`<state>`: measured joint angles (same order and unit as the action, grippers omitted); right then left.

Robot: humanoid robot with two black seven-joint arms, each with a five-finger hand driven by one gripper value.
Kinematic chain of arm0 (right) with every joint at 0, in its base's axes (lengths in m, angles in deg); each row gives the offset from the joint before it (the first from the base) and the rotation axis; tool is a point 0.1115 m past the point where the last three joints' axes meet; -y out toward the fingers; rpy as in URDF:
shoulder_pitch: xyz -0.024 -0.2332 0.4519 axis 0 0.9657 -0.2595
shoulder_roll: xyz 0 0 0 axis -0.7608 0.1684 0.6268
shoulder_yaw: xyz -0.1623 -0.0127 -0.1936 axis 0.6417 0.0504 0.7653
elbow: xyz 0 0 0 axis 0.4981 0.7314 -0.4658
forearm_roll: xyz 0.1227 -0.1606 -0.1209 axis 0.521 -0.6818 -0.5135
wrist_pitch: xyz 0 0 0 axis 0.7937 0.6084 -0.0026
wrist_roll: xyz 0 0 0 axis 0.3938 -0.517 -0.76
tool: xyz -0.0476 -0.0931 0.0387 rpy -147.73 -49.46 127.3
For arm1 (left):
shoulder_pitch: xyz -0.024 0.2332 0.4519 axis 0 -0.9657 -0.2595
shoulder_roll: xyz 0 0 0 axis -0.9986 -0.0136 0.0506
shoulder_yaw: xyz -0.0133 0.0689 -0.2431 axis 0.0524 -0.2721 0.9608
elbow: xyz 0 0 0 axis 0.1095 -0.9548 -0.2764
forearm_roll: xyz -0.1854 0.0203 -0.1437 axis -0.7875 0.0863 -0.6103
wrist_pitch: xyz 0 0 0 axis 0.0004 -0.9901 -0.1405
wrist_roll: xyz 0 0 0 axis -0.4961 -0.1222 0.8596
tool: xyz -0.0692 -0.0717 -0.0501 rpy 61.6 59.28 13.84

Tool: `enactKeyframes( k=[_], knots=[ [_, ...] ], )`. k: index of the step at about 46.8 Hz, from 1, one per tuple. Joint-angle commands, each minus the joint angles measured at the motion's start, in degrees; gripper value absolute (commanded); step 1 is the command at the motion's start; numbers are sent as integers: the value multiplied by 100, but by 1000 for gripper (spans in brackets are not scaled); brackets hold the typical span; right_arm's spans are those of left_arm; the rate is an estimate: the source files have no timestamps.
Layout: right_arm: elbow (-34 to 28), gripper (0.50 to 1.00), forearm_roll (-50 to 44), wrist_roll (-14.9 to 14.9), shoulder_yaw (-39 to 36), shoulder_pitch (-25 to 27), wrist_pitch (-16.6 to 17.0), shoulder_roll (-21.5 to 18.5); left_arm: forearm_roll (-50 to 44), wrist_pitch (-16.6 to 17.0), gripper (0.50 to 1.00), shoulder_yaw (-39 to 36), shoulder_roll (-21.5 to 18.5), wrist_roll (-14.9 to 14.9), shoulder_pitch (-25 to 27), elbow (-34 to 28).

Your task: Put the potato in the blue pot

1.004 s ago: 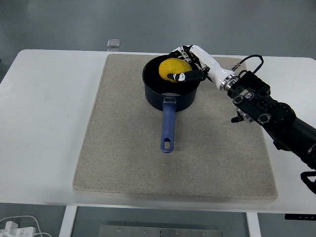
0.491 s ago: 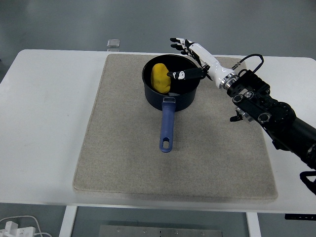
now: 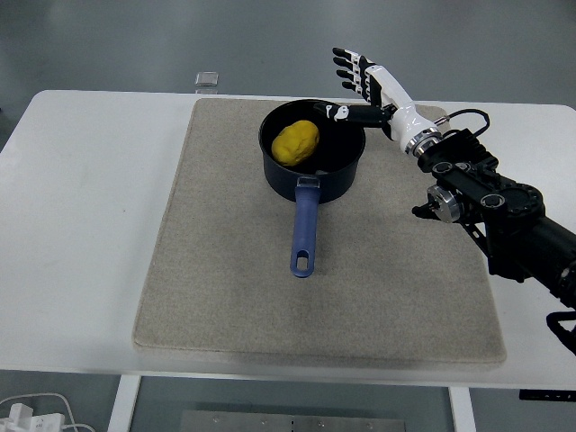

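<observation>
A white table [image 3: 90,234] carries a grey mat [image 3: 225,270], which gives the pot [image 3: 311,166] a soft, non-slip bed near the mat's far edge, its handle [image 3: 305,236] pointing toward the robot. The potato [image 3: 296,142] lies inside the pot, on the left of its floor, so the placing looks done. The right arm [image 3: 504,211] reaches in from the right edge, forearm angled up toward the pot. The right hand [image 3: 371,85] hovers above the pot's far right rim, palm open, fingers [image 3: 346,67] spread and holding nothing.
</observation>
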<state>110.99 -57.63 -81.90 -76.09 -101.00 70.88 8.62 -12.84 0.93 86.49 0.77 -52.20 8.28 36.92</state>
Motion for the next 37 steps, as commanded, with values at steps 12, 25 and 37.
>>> enactKeyframes(
  k=[12, 25, 37],
  knots=[
    [-4, 921, 1718, 425, -258, -37, 266, 88, 0, 0, 999, -2, 0, 0, 0, 6],
    [-4, 932, 3371, 916, -258, -46, 794, 343, 0, 0, 999, -2, 0, 0, 0, 6],
    [-40, 932, 4066, 1436, -276, -55, 610, 387, -9, 0, 999, 7, 0, 0, 9, 6]
  ],
)
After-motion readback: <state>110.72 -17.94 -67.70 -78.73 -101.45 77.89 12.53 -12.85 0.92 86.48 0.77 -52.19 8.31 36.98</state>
